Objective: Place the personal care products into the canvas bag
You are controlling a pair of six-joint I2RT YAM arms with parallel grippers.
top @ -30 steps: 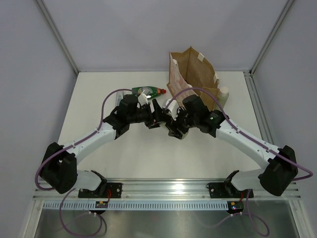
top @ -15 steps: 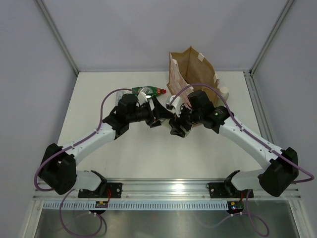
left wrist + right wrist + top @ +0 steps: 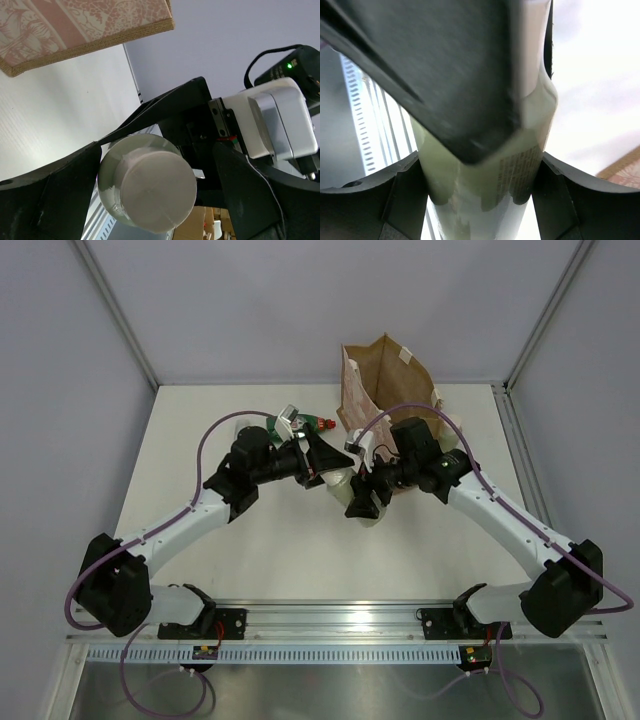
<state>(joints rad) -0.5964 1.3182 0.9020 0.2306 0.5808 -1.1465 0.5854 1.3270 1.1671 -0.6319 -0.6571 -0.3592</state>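
- Gripping the cream bottle (image 3: 150,190) by its sides, the right gripper (image 3: 361,500) holds it near table centre.
- Left gripper (image 3: 322,462): fingers spread wide around the bottle's flat end.
- Canvas bag (image 3: 390,375): upright, at 1 o'clock from the bottle.

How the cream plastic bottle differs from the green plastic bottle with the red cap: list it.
The cream plastic bottle is clamped in the right end effector; the green plastic bottle with the red cap lies on its side on the white table, ungripped. The cream one looks pale throughout; the green one carries a red cap. Both are outside the tan canvas bag.
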